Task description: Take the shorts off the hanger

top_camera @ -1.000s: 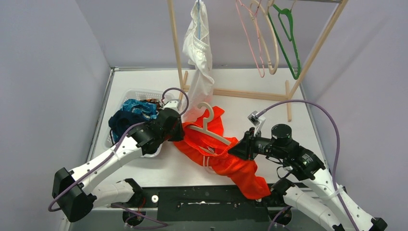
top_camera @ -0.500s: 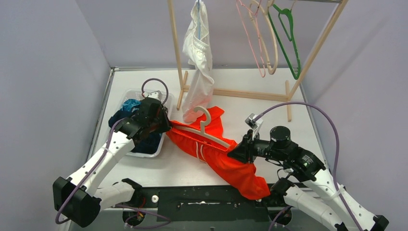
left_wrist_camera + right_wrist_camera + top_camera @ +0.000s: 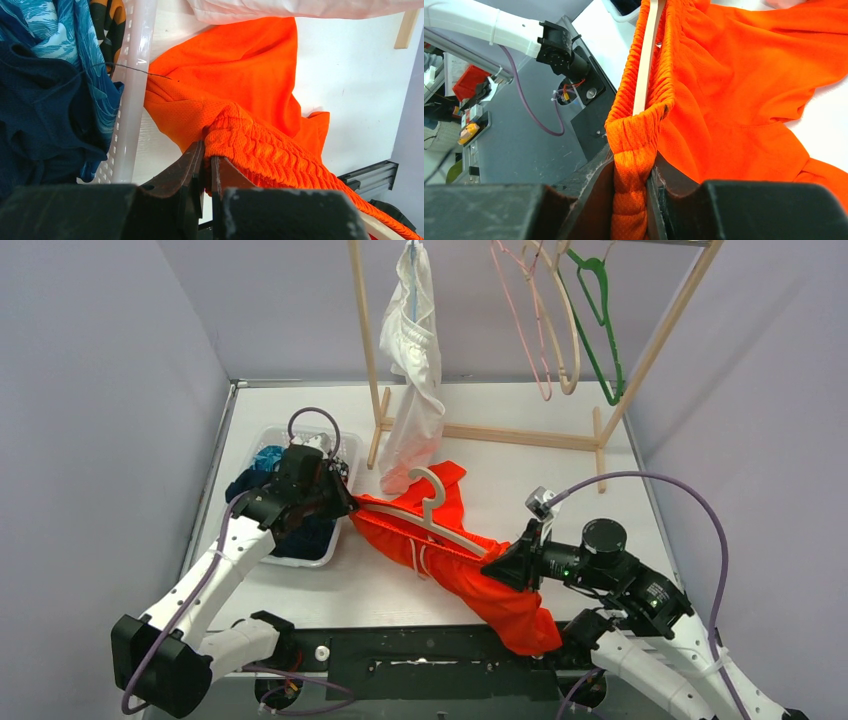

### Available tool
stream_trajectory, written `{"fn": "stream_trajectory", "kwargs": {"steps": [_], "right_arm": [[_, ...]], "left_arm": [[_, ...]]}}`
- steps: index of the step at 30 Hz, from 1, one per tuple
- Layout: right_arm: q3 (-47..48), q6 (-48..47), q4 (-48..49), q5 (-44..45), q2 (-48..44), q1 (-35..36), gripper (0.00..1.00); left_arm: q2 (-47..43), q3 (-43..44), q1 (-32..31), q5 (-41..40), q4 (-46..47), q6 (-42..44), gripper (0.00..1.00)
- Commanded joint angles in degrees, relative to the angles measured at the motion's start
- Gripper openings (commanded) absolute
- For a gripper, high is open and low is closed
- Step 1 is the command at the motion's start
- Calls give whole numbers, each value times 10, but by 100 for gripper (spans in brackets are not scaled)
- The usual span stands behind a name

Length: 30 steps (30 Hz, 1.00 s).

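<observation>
The bright orange shorts [image 3: 440, 565] lie stretched across the table with a white hanger [image 3: 432, 512] still inside the waistband. My left gripper [image 3: 350, 502] is shut on the waistband's left end, beside the basket. In the left wrist view the ribbed orange band [image 3: 250, 145] is pinched at the tips of that gripper [image 3: 207, 160]. My right gripper [image 3: 497, 565] is shut on the waistband's right end. Its wrist view shows bunched orange fabric [image 3: 744, 90] between the fingers of the right gripper [image 3: 634, 172] and the hanger's arm [image 3: 646, 65] running inside the band. White shorts [image 3: 412, 350] hang on the rack.
A white basket [image 3: 300, 560] at the left holds teal-blue [image 3: 65, 30], dark navy [image 3: 40, 115] and camouflage shorts. A wooden rack [image 3: 365, 340] stands at the back with pink, beige and green empty hangers [image 3: 592, 320]. Grey walls close in on both sides.
My left gripper has pulled the waistband's left end leftward to the basket's edge. My right gripper has barely moved, still holding the orange shorts along the hanger.
</observation>
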Motion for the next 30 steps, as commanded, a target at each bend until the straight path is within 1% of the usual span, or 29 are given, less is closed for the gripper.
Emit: {"fn": "stream_trajectory", "kwargs": {"steps": [1, 5, 9, 18, 20, 21, 23, 27, 30], "right_arm": [[23, 2, 93, -50, -43, 4, 0], [30, 4, 91, -36, -48, 5, 0], [24, 2, 126, -35, -69, 4, 0], [14, -6, 147, -46, -84, 6, 0], [6, -5, 159, -48, -95, 6, 0], [3, -4, 166, -49, -101, 6, 0], [-8, 4, 186, -49, -115, 5, 0], [-18, 5, 187, -43, -134, 6, 0], [-31, 13, 222, -42, -153, 6, 0]], "left_arm": [[1, -12, 45, -68, 26, 18, 0], [1, -21, 60, -39, 36, 17, 1], [-6, -29, 73, -11, 49, 12, 2], [20, -39, 145, 101, 65, 30, 2], [30, -40, 159, 140, 73, 37, 2], [38, -40, 164, 172, 83, 47, 1], [53, -33, 165, 217, 92, 65, 0], [68, -21, 165, 229, 84, 99, 0], [95, -21, 166, 278, 68, 108, 0]]}}
